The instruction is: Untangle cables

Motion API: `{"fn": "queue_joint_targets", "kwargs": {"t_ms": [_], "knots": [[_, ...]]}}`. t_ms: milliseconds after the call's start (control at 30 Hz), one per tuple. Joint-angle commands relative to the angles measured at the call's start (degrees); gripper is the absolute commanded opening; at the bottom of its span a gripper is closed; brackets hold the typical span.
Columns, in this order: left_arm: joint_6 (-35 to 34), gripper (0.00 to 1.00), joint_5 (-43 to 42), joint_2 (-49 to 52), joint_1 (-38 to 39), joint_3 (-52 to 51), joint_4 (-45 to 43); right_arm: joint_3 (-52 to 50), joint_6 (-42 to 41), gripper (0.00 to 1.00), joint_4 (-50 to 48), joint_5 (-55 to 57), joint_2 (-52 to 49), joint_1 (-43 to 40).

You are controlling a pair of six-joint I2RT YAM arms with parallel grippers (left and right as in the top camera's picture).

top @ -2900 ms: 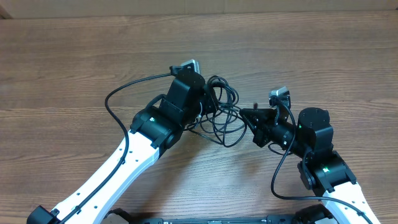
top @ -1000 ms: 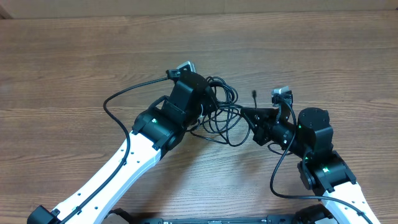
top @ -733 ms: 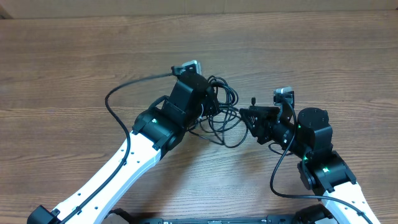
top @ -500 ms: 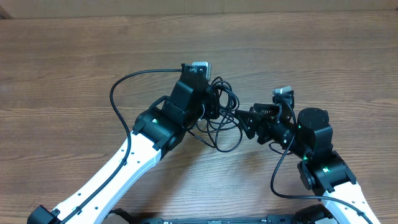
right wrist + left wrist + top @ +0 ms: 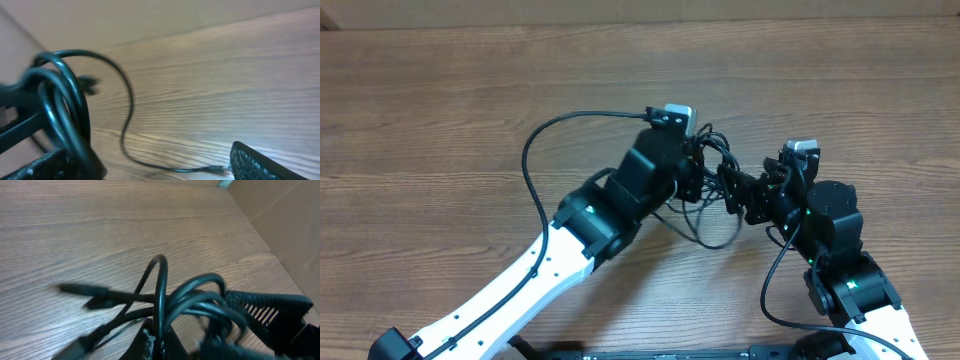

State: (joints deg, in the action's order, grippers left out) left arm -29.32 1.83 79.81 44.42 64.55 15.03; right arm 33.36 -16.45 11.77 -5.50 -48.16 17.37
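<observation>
- Okay, my left gripper (image 5: 692, 160), just right of centre in the overhead frame, is pinched closed on the cables (image 5: 712, 162). In its wrist view, one loop stands up out of the tips.
- The cables sit as a tight bunch between my two grippers, with slack trailing toward lower centre. The bunch is clear of the table (image 5: 440, 100).
- My right gripper (image 5: 740, 186), just right of the bunch, has its jaws wide apart and grips nothing. In its wrist view, the bundle hangs at the left edge, over one finger (image 5: 40, 167).
- I judge the step in hand is choosing a strand: the left anchors while the right goes in.
- Next I need to single out one cord, close on it alone, then draw it rightward, away from the knot.
</observation>
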Motion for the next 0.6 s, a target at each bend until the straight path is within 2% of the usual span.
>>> {"fn": "queue_joint_targets", "kwargs": {"t_ms": [0,267,567], "knots": [[1.42,0.04,4.79,-0.76,1.36,0.85,-0.39,0.52,0.35,0.92,0.85,7.82,0.44,0.17],[1.46,0.04,9.11,-0.76,1.64,0.85,1.27,0.52,0.20,0.92,0.98,8.15,0.44,0.17],[0.87,0.04,9.07,-0.74,1.73,0.85,1.62,0.52,0.31,0.92,0.33,6.32,0.44,0.17]]}}
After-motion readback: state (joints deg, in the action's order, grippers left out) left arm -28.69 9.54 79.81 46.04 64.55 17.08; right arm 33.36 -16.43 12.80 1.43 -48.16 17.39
